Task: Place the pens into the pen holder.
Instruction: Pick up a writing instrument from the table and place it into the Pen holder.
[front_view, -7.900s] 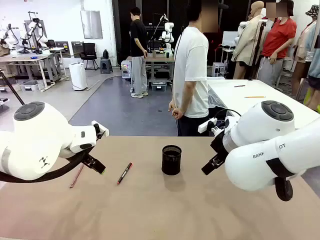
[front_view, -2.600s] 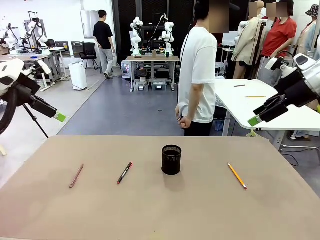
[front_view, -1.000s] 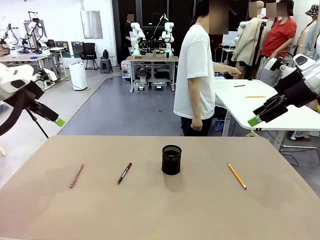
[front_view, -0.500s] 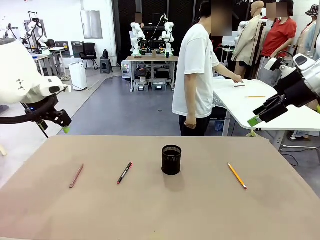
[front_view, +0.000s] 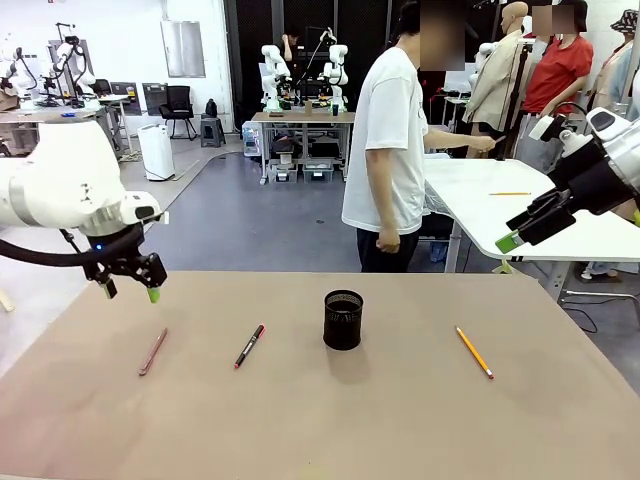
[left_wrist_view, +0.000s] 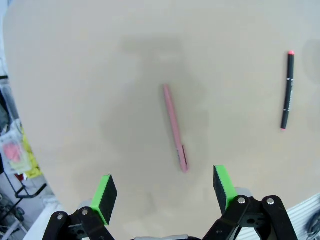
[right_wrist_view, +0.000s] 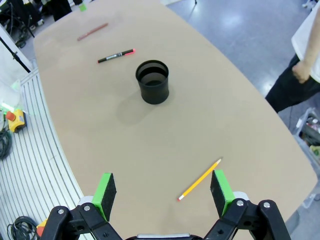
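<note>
Left claw (front_view: 129, 291) wide open, empty, poised above pink pencil (front_view: 153, 351) on tabletop (front_view: 320, 420), probably lining up a first pickup. Right claw (front_view: 520, 233) open, empty, raised clear at right. Black pen (front_view: 250, 345), empty pen holder (front_view: 343, 320), yellow pencil (front_view: 474, 351) spaced along tabletop.

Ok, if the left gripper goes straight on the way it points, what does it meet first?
Probably the pink pencil, lying flat on the table, roughly centred between the open fingers of the left gripper. Nothing seems to stand between, though depth is unclear.
</note>
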